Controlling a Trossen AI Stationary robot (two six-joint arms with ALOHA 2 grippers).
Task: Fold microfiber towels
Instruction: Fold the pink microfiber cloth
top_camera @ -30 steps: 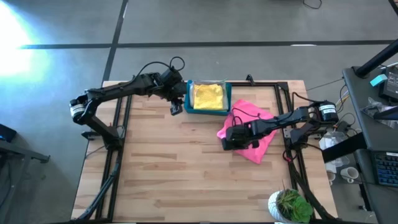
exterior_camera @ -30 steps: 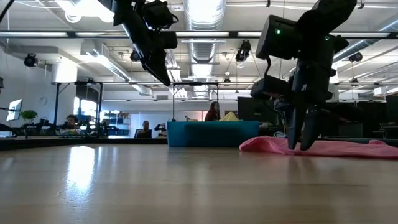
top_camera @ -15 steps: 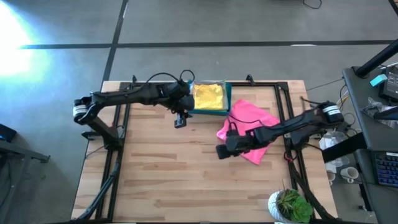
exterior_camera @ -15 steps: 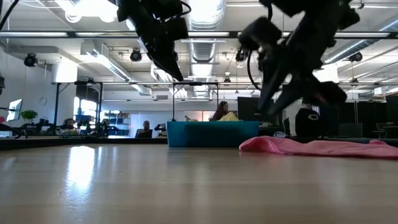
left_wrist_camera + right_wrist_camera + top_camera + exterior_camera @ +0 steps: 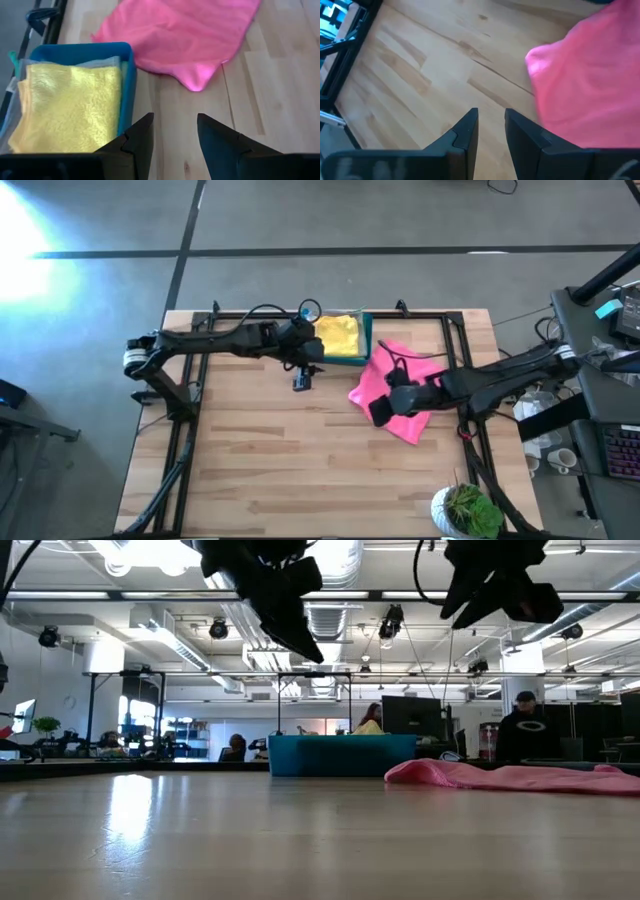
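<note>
A: High view first: why does the left claw hang just off the front of the blue bin?

B: My guess is it is lining up either for the yellow towel in the bin or for the near corner of the pink towel beside it. Its wrist view shows both within reach, and its two fingers stand a little apart with bare wood between them. It holds nothing.

A: And the right claw?

B: It sits over the front-left edge of the pink towel, raised above it. From table level both arms are up in the air and the cloth lies alone on the table. Its own camera shows a narrow gap between the fingers, empty, with the towel's rounded corner off to one side.

A: So the pink one is not yet folded?

B: It looks that way. It lies spread but crooked, turned at an angle to the table edge, with a rumpled hump along one side. It seems soft and limp, so a pinched corner would probably drag the rest along.

A: The yellow one?

B: Flat in the bin, fluffy, with a pale cloth edge showing under it.
</note>
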